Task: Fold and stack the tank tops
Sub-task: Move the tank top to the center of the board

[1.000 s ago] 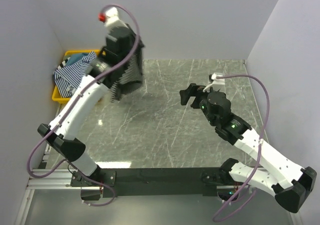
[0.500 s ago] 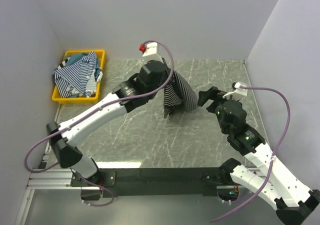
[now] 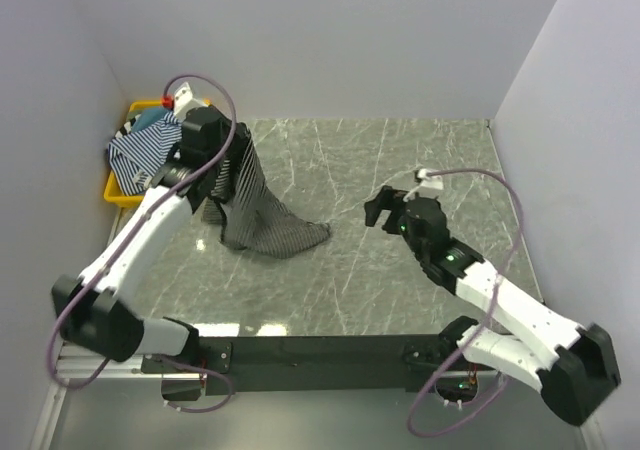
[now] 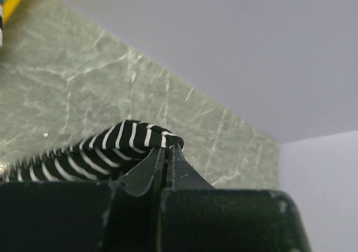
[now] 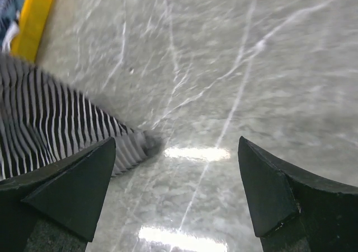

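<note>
Grey-green marble-look table [image 3: 400, 160], pale veins all over, glare spots near the front edge. It is walled in at the back and on both sides. Yellow bin [image 3: 112, 192] sits at the far-left corner, against the left wall. Black striped tank top [image 3: 275, 228] is left of centre: only its lower end lies on the surface, spread in a loose wrinkled fan pointing right, and the upper part is lifted off the table. Tank top and bin are near each other; touching or not is unclear. Black rail [image 3: 320, 353] runs along the near edge.
</note>
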Robot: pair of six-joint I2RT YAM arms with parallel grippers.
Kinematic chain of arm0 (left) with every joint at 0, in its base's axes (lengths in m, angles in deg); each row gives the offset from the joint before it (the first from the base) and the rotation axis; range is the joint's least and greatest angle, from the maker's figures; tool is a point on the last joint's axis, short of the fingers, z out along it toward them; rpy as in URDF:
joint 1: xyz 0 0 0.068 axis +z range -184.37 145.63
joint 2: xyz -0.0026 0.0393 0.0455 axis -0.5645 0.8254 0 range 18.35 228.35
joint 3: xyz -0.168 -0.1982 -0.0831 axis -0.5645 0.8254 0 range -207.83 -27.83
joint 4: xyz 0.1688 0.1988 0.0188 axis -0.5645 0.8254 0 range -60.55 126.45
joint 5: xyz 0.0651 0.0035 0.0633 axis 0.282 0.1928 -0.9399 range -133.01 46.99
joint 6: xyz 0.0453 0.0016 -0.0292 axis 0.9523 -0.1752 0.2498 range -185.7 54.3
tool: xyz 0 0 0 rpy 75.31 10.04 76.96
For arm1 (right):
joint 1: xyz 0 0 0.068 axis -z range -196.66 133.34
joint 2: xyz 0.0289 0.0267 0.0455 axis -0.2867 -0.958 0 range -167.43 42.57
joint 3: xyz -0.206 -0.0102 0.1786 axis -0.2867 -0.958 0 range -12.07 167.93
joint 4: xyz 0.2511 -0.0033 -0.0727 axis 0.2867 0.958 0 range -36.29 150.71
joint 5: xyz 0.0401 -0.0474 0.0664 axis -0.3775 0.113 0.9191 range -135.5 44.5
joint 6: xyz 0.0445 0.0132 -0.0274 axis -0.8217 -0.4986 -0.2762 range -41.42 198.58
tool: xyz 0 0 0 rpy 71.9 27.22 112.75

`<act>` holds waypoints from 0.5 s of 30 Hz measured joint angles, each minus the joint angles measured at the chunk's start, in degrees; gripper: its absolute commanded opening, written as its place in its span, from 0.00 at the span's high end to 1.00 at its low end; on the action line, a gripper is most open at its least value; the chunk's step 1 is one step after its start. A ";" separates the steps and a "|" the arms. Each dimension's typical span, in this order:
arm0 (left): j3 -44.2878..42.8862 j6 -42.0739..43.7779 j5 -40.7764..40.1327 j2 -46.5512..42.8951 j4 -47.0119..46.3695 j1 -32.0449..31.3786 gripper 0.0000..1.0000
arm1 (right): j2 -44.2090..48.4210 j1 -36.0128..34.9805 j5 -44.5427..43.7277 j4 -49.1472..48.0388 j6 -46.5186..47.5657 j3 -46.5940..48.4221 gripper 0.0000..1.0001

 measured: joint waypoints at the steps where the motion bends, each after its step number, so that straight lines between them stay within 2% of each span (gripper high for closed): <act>1: -0.02 -0.35 1.68 2.27 -0.52 1.46 0.99 | -2.23 0.00 1.62 -2.23 0.57 0.02 0.04; 8: -3.34 -0.81 10.16 17.14 -1.49 6.01 0.99 | -24.33 -0.02 12.98 -12.98 3.50 3.08 0.07; 11: -4.66 -0.76 11.47 19.78 -1.07 6.08 0.91 | -32.54 -0.04 17.40 -15.65 3.98 5.86 0.09; 12: -5.07 -0.74 11.80 20.17 -0.98 6.14 0.82 | -34.16 -0.09 18.51 -16.28 3.98 6.62 0.09; 15: -6.84 -0.72 12.35 20.68 -0.26 6.56 0.73 | -38.62 -0.85 21.90 -17.77 3.91 9.55 0.11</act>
